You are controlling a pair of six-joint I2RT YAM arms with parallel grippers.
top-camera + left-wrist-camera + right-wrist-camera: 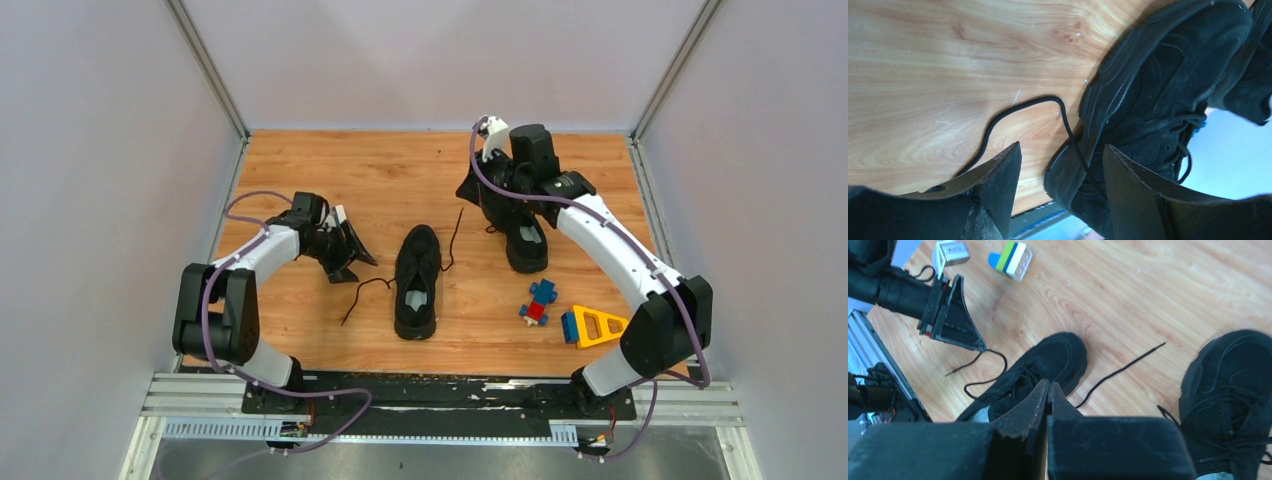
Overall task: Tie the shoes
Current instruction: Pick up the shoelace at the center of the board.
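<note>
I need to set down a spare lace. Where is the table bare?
Bare: the back strip between the left gripper and the right shoe; the near edge left of the middle shoe. Crowded: right side, with that shoe, right gripper and blocks.

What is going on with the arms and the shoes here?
The left hand is open, low beside the middle black shoe, whose loose lace lies on the table right by it. The right hand is shut, nothing visibly in it, raised by the other shoe. Neither shoe is tied.
</note>
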